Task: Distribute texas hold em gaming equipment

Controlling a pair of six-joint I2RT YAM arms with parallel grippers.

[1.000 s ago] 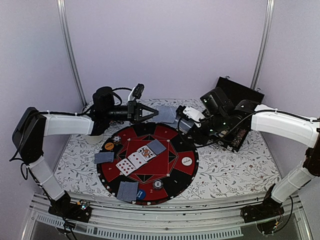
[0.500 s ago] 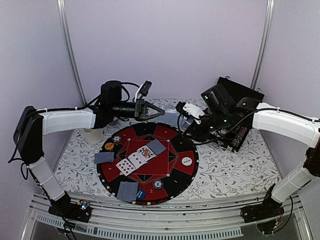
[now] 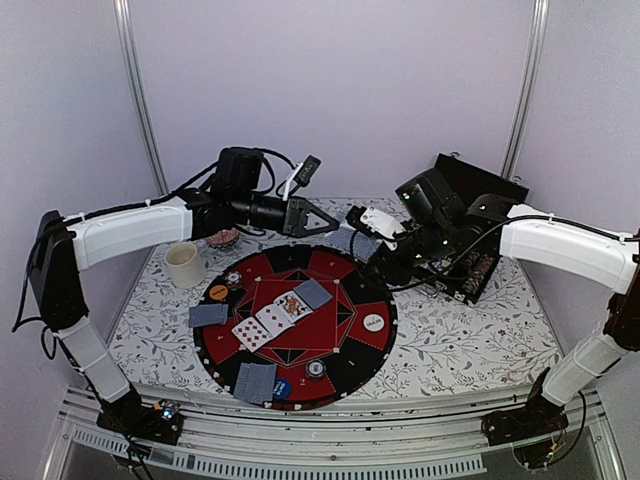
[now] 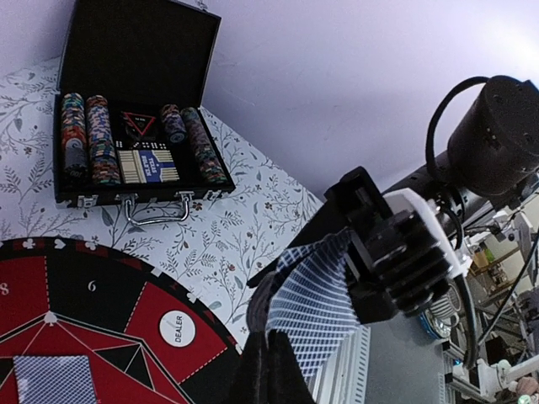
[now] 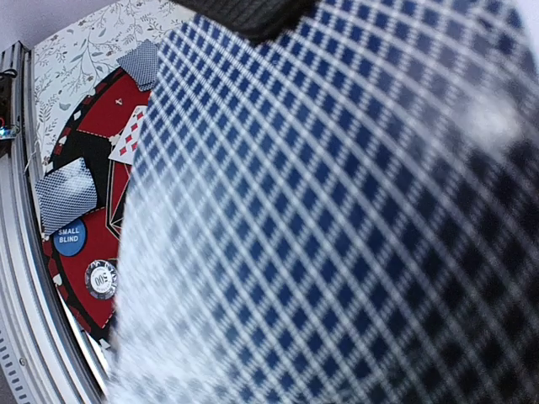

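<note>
Jaws of the left gripper (image 3: 330, 220) are pressed together above the far rim of the round mat (image 3: 345, 345). In the left wrist view its tips meet the lower edge of a stack of cards (image 4: 307, 295), and I cannot tell whether a card is pinched between them. The right gripper (image 3: 365, 238) faces it from the right and grasps that fanned stack, blue-checked backs showing; the same backs, blurred, fill the right wrist view. On the mat below, a row of face-up cards (image 3: 268, 322) lies at the centre. Face-down cards (image 3: 208, 315) lie at the row's far end, at the mat's left edge and at its near edge. An orange disc (image 3: 218, 293) sits far left, a white disc (image 3: 373, 322) at the right, and a blue disc (image 3: 282, 388) and a striped chip (image 3: 316, 369) near the front. An open black case (image 3: 470, 270) with rows of chips (image 4: 101, 139) stands on the table (image 3: 470, 340) behind the right arm. A cup (image 3: 185, 264) and a bowl (image 3: 224, 238) stand at the far left.
</note>
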